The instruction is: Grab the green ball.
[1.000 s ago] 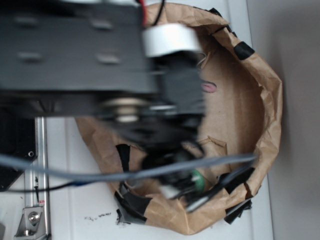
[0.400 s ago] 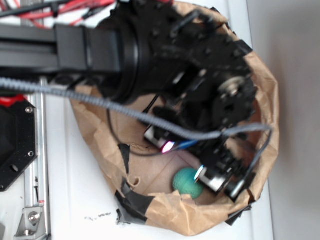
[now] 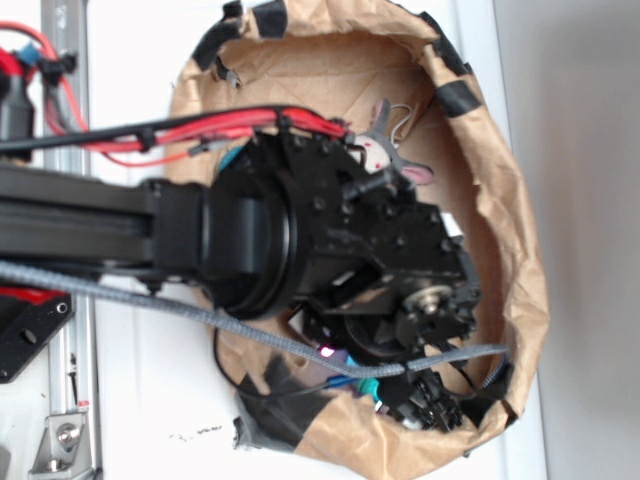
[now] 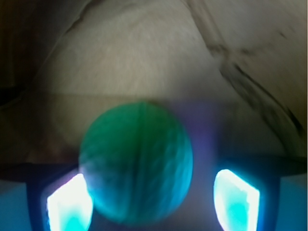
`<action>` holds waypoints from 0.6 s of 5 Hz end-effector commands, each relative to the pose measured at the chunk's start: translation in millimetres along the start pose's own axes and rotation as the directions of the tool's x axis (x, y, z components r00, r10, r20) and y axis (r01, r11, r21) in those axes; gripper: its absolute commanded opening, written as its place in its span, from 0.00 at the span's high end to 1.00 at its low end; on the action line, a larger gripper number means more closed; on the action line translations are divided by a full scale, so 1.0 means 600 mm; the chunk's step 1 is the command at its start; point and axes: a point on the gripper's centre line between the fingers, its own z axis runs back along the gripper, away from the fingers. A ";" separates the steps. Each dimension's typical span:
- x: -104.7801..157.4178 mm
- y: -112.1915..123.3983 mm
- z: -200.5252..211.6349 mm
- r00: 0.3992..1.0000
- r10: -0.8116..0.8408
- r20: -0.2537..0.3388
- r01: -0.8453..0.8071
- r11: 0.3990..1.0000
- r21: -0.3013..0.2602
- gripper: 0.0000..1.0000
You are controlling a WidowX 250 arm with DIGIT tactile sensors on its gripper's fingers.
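Your black robot gripper (image 4: 153, 199) hangs with its jaws spread wide, one glowing fingertip (image 4: 70, 202) on each side of the small mint-green dimpled ball (image 4: 136, 168). You can see the ball on the floor of the crumpled brown paper bowl (image 3: 515, 250), nearer the left fingertip, though contact is too blurred to judge

the black arm (image 3: 250, 240) reaches in from the left and bends down at the wrist, its gripper (image 4: 153, 199) spread wide, with one glowing fingertip (image 4: 70, 204) at either lower corner of the wrist view.
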 end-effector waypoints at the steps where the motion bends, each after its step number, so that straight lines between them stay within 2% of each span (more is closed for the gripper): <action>1: -0.010 0.019 -0.018 0.999 -0.047 0.026 0.048 0.998 -0.032 1.00; 2: -0.012 0.028 0.013 0.991 -0.094 0.096 0.101 0.993 -0.063 1.00; 3: 0.003 0.039 0.104 0.966 -0.098 0.239 0.121 0.989 -0.083 1.00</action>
